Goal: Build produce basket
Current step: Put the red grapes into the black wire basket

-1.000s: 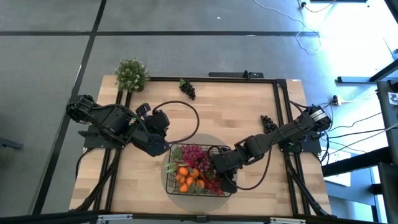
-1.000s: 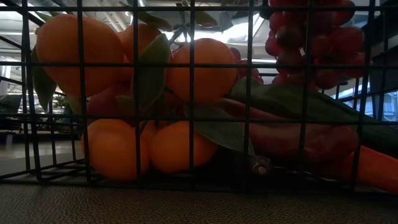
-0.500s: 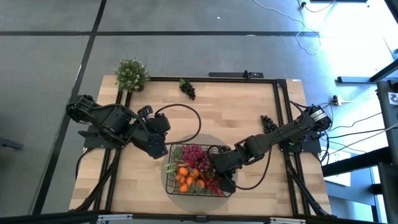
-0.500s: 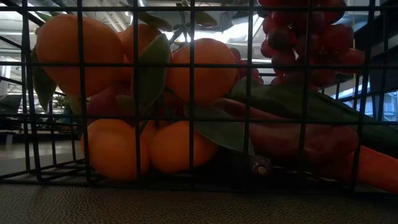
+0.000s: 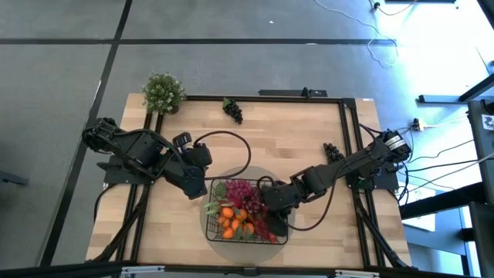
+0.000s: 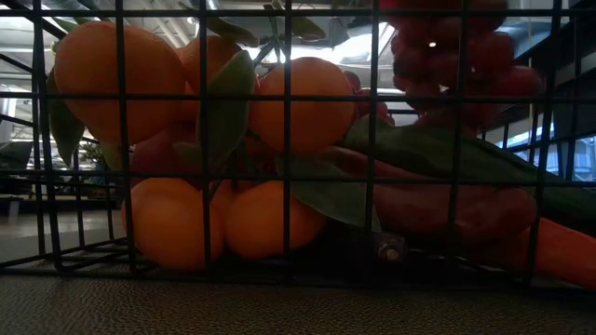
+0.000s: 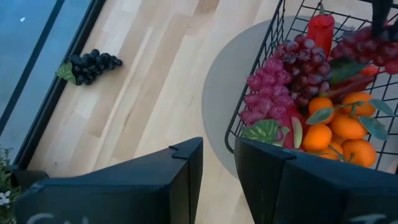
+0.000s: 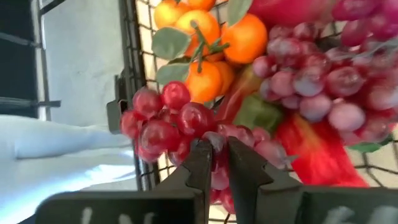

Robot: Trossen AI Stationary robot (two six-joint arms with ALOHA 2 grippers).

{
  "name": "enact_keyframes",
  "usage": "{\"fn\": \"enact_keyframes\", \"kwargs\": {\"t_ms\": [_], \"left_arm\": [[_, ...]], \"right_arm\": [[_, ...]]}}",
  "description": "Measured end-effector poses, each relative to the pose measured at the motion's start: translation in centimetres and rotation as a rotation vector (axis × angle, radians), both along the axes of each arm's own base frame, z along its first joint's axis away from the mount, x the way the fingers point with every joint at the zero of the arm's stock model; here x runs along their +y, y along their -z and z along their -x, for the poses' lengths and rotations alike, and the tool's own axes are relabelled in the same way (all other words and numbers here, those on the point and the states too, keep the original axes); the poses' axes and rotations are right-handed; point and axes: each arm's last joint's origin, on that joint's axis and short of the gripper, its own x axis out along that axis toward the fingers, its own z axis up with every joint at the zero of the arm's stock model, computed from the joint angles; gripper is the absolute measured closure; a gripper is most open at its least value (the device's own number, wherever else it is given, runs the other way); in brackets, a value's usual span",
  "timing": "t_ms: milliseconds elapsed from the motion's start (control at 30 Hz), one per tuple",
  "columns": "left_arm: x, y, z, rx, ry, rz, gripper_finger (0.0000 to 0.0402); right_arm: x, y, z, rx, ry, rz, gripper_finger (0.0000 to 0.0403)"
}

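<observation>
Room, seen from above: grey carpet-tile floor (image 5: 69, 46) crossed by dark seam lines. Rectangular light-wood plank table (image 5: 282, 135) edged by a black metal frame (image 5: 349, 147). Bushy green potted plant (image 5: 163, 93) stood at one far corner. Thin white cables (image 5: 378, 42) trailed over floor washed in bluish light.

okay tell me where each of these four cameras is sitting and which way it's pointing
High view: above the table, looking straight down; both arms, left end effector beside the basket, right end effector over it.
Low view: table height, looking level through the basket mesh at the oranges; no arm visible.
Left wrist view: looks past its open fingers toward the basket.
Right wrist view: looks past fingers shut on a red grape bunch.
Shared: all four show the basket and oranges.
</observation>
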Motion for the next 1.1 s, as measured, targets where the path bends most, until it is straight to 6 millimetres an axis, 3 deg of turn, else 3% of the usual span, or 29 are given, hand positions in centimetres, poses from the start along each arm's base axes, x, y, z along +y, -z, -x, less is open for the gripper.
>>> {"fn": "enact_keyframes", "kwargs": {"t_ms": [633, 933, 1100], "left_arm": [[-0.3, 0.0, 0.12, 0.001, 0.016, -0.001, 0.032], [-0.51, 0.0, 0.21, 0.001, 0.023, 0.003, 0.032], [-0.5, 0.0, 0.21, 0.001, 0.022, 0.003, 0.032]], "right_arm": [[0.13, -0.14, -0.13, -0.01, -0.004, -0.032, 0.0373], [0.25, -0.22, -0.18, -0.016, -0.029, -0.051, 0.0345], [0.25, -0.22, -0.17, -0.013, -0.026, -0.054, 0.0388]]}}
